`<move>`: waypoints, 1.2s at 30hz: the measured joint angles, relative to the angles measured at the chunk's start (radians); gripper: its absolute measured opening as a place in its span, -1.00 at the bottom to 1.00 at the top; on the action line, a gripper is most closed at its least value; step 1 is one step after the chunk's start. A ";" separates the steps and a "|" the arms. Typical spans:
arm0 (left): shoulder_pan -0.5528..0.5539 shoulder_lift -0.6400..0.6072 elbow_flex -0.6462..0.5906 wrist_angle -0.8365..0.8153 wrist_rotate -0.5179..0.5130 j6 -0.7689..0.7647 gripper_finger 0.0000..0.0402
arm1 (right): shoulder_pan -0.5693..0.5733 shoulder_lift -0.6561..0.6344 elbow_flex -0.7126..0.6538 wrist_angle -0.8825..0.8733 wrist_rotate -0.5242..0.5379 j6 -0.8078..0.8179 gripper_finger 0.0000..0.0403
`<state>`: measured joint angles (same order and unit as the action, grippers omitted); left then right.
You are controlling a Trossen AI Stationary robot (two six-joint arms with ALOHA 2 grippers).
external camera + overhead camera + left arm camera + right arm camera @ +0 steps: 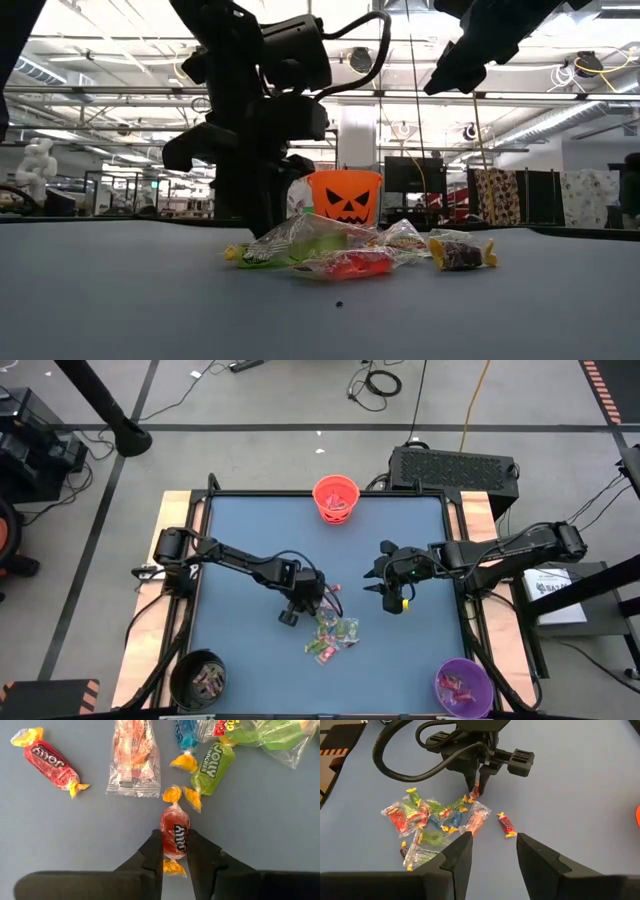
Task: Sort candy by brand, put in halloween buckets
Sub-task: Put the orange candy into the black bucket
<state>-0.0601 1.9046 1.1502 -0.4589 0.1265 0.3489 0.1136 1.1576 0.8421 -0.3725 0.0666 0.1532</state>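
A pile of wrapped candy (332, 635) lies on the blue table (250, 660), right of centre and toward the near edge. My left gripper (174, 851) points down at the pile's far edge, shut on a red candy (173, 831). Another red candy (50, 762), a clear orange packet (132, 760) and a green candy (212, 765) lie just beyond it. My right gripper (494, 845) hangs open above the table, right of the pile, with nothing in it. Three halloween buckets stand at the table's edges: orange (336, 498), black (198, 678) and purple (463, 686). My left gripper pinches the red candy's two long sides (173, 842) between its two fingers, around the middle of the wrapped body. The fingers come steeply from above. The candy lies on the table, with its yellow twisted ends (172, 795) sticking out beyond and behind the fingers.
The orange bucket is at the far edge's middle, the black one at the near left corner, the purple one at the near right corner; each holds some candy. A loose red candy (506, 825) lies between the pile and my right gripper. Bare table stretches to the left.
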 joint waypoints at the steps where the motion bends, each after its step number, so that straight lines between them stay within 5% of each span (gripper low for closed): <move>1: 0.000 -0.005 0.000 -0.005 -0.001 0.000 -0.67 | 0.000 0.000 0.000 0.000 0.000 0.000 -0.28; 11: -0.001 -0.250 -0.004 -0.096 -0.020 -0.107 -0.77 | 0.000 0.000 0.000 -0.008 0.000 -0.008 -0.28; 21: -0.076 -0.521 -0.024 -0.054 -0.156 -0.183 -0.97 | 0.000 0.000 -0.001 -0.007 0.008 -0.003 -0.28; 30: -0.082 -0.471 -0.211 -0.069 -0.226 -0.350 -0.93 | 0.000 0.000 -0.001 0.011 0.012 0.024 -0.28; 36: -0.129 -0.410 -0.287 -0.099 -0.126 -0.549 -0.65 | -0.001 0.000 -0.001 0.031 0.012 -0.001 -0.28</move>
<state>-0.1889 1.4942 0.8629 -0.5579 0.0002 -0.2005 0.1131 1.1576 0.8413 -0.3416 0.0784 0.1520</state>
